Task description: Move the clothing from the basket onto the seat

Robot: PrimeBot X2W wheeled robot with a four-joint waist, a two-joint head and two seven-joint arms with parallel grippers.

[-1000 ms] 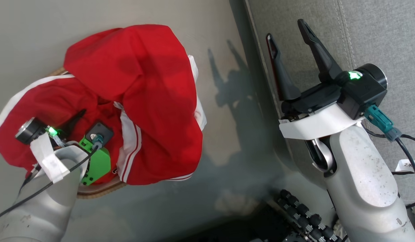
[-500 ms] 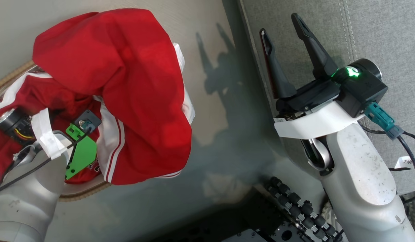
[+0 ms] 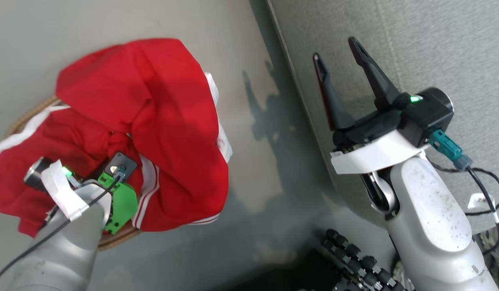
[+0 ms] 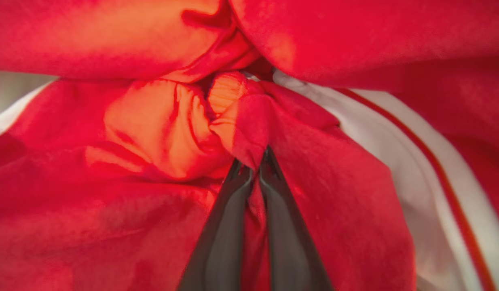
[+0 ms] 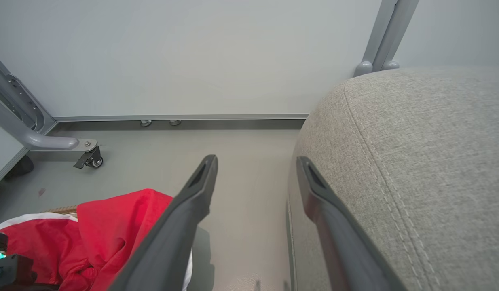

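Note:
The red clothing (image 3: 144, 117) with white stripes lies heaped over the basket, whose brown braided rim (image 3: 118, 238) peeks out below it. My left arm (image 3: 71, 234) reaches into the heap, its fingers buried in fabric. In the left wrist view my left gripper (image 4: 251, 161) is shut on a bunched fold of the red clothing (image 4: 233, 121). My right gripper (image 3: 334, 50) is open and holds nothing, at the edge of the grey seat (image 3: 427, 48). The right wrist view shows that gripper (image 5: 256, 159) beside the seat (image 5: 415, 161), with the clothing (image 5: 108, 226) and the basket rim (image 5: 63, 209) at lower left.
Grey floor (image 3: 253, 182) separates the basket from the seat. My base with its black rollers (image 3: 354, 258) sits at the bottom. Past the floor stands a pale wall with a metal frame on a caster (image 5: 89, 159). Cables (image 3: 484, 182) hang off the right wrist.
The head camera has shifted. A dark left finger that showed above the heap a second ago is now buried in fabric. The right gripper stays open by the seat edge.

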